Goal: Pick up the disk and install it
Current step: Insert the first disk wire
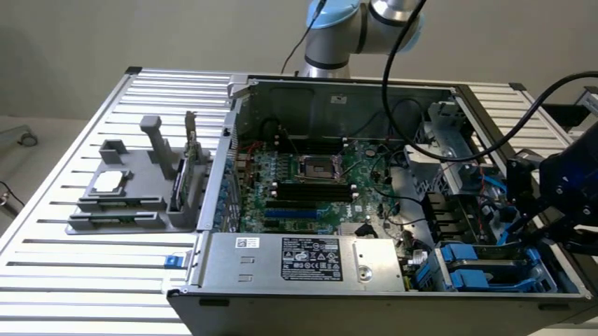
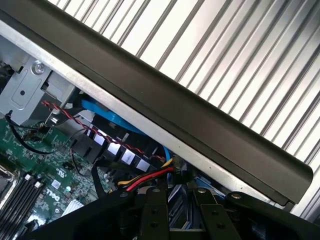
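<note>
One tool [image 1: 561,210] hangs low over open case [image 1: 374,294], above blue cages [image 1: 467,269], by worktop [image 1: 75,266] edge on exterior view's right. Spread or pinching: spread. Blue-grey sliver [image 2: 179,199] at tool tip: cannot tell what, mostly hidden.

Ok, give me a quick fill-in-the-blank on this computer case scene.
1. The drive cage inside the case is ____.
2. The gripper is at the exterior view's ____ end of the case.
3. The chip lies on a grey holder ____ the case.
Missing words: blue; right; outside.
</note>
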`<state>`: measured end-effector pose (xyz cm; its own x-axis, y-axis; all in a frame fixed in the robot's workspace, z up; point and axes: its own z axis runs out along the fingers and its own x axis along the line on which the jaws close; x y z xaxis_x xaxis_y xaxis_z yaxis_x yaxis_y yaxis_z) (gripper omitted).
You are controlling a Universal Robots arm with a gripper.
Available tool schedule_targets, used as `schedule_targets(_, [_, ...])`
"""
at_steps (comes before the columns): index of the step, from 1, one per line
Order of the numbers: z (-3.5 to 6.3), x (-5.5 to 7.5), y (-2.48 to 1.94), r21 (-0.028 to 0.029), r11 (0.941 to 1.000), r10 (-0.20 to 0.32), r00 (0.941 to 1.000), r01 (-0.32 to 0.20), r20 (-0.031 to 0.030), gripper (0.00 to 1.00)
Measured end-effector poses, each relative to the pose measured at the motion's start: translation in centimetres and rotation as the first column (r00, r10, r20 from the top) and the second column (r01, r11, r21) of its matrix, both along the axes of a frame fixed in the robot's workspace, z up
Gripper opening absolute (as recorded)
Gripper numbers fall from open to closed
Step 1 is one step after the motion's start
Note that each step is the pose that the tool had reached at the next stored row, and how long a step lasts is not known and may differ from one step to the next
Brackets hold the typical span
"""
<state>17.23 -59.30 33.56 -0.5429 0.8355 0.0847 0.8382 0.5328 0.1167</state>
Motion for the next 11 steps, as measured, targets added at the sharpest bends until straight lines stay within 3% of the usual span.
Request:
schedule_targets(5, [-0.02,0.07,0.00,0.0012,0.9997,0.024,0.9997,-0.024,-0.0001,0.24])
schedule_targets(6, [-0.02,0.08,0.00,0.0013,0.9996,0.028,0.9996,-0.028,-0.0003,0.18])
schedule_targets(11, [-0.02,0.03,0.00,0.0018,0.9994,0.035,0.9994,-0.035,-0.0030,0.17])
